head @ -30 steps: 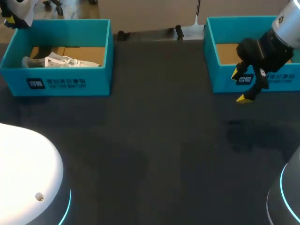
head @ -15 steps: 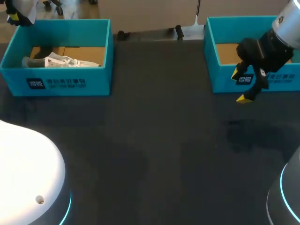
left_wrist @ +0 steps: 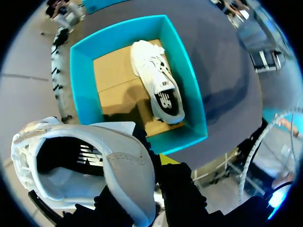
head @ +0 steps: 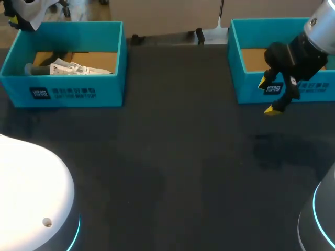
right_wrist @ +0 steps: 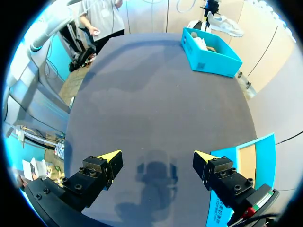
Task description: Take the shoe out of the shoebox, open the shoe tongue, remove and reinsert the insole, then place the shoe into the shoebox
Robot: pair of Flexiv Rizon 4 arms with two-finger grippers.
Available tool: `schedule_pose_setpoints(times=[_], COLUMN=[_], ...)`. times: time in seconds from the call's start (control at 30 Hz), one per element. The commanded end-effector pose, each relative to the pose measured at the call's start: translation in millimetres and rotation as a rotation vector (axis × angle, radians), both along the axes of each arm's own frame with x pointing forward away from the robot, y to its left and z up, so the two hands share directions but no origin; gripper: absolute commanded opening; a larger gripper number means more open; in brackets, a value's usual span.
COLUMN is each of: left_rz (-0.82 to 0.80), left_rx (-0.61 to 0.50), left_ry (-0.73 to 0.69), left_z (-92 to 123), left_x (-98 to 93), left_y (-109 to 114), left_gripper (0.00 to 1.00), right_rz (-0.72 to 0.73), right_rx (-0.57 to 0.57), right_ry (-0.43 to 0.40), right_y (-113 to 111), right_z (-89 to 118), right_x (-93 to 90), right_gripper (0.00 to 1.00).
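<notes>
Left wrist view: held shoe [left_wrist: 123,163] hides most of L jaws.

Two shoes in play. White low-top sneaker [left_wrist: 118,161] is up in the air in the left gripper [left_wrist: 158,163], above the far-left corner of the teal open-top cardboard shoebox [head: 78,94]; its dark opening faces the wrist camera. Second white lace-up sneaker [left_wrist: 158,87] sits upright on its sole on the box's brown floor, lengthwise along the near wall. Second teal shoebox [head: 251,91] is at far right, brown floor showing.
</notes>
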State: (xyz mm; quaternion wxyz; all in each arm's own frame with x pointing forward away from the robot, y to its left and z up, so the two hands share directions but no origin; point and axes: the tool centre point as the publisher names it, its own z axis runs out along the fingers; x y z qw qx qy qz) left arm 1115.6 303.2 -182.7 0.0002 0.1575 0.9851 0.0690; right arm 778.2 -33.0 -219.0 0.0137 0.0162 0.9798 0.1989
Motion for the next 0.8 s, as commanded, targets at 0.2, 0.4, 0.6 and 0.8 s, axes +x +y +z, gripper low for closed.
schedule_pose_setpoints(times=[0.2,0.4,0.6,0.8], left_rz=[-0.61,-1.039,-1.29,-1.363], left_rx=[0.069,0.158,0.154,0.097], left_ry=[0.031,0.092,0.135,0.117], left_z=[10,8,8,15], left_x=[-3.6,-1.2,8.5,14.3], left_y=[17,18,14,15], left_gripper=[0.0,0.0,0.0,0.0], right_rz=[0.0,0.0,0.0,0.0], right_rx=[-0.002,-0.002,-0.002,-0.002], right_ry=[0.0,0.0,0.0,0.0], right_y=[0,0,0,0], right_z=[-1,-1,-1,-1], right_x=[0.2,0.2,0.2,0.2], right_gripper=[1.0,1.0,1.0,1.0])
